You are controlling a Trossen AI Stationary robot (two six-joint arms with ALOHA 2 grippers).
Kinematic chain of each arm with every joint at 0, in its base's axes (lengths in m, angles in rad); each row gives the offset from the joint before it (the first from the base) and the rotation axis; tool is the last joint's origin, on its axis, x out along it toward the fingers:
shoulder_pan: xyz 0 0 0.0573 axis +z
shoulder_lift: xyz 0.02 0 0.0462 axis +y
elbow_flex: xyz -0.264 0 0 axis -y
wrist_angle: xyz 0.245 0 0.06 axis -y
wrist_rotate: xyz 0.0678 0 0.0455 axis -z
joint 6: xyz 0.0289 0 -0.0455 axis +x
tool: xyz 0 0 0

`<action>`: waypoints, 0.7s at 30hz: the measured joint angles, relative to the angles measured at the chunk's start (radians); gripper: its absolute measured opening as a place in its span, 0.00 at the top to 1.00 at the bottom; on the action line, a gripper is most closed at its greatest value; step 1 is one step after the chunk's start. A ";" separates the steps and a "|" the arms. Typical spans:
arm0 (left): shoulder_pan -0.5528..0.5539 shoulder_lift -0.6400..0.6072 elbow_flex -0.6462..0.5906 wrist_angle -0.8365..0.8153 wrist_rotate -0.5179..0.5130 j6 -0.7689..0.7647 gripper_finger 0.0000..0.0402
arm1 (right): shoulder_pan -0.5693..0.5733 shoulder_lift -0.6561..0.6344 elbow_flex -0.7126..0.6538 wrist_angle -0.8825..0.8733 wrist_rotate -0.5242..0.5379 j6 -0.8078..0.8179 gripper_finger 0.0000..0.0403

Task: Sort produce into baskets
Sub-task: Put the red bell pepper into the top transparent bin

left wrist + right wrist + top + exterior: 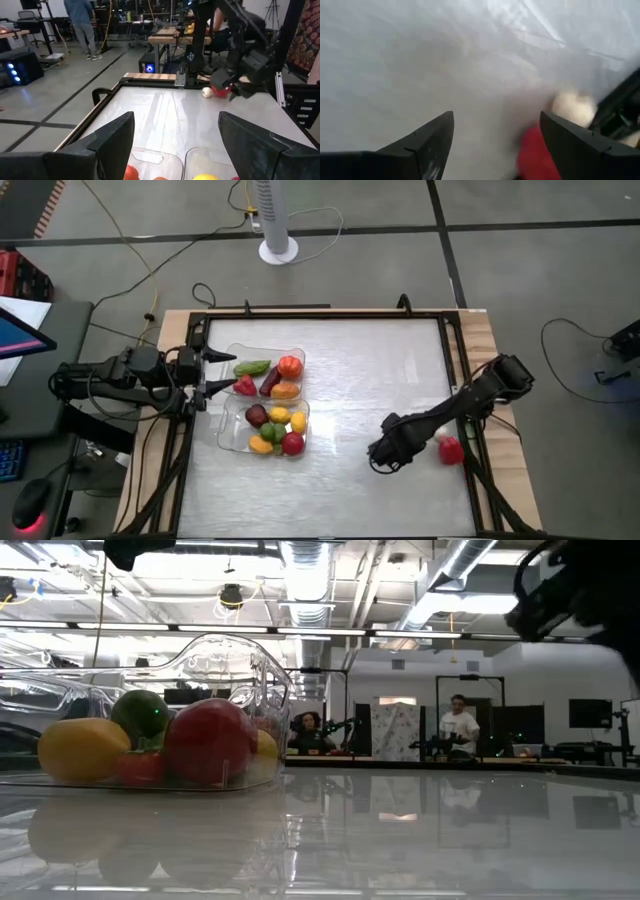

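Note:
Two clear trays stand side by side at the table's left: the far one (236, 356) and the near one (228, 436), each holding several toy produce pieces, red, orange, yellow, green and dark purple. A red piece (450, 449) lies on the table near the right edge, with a whitish piece (572, 108) beside it. My right gripper (381, 456) is open and empty, low over the table just left of the red piece (536, 152). My left gripper (222, 374) is open and empty at the trays' left side.
A black frame (455, 350) borders the table top. The middle of the table between the trays and my right arm (470, 400) is bare. In the low view the near tray (150, 745) fills the left. People and desks show in the room behind.

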 joint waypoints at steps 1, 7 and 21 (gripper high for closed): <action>0.000 0.000 0.000 -0.002 0.000 0.000 0.32 | 0.014 0.000 0.008 -0.021 -0.022 0.003 0.20; 0.000 0.000 0.000 -0.012 0.001 0.001 0.32 | 0.134 -0.001 0.008 -0.156 -0.123 0.042 0.19; 0.000 0.000 0.000 0.004 0.001 0.000 0.32 | 0.181 -0.002 -0.161 -0.234 -0.203 0.213 0.07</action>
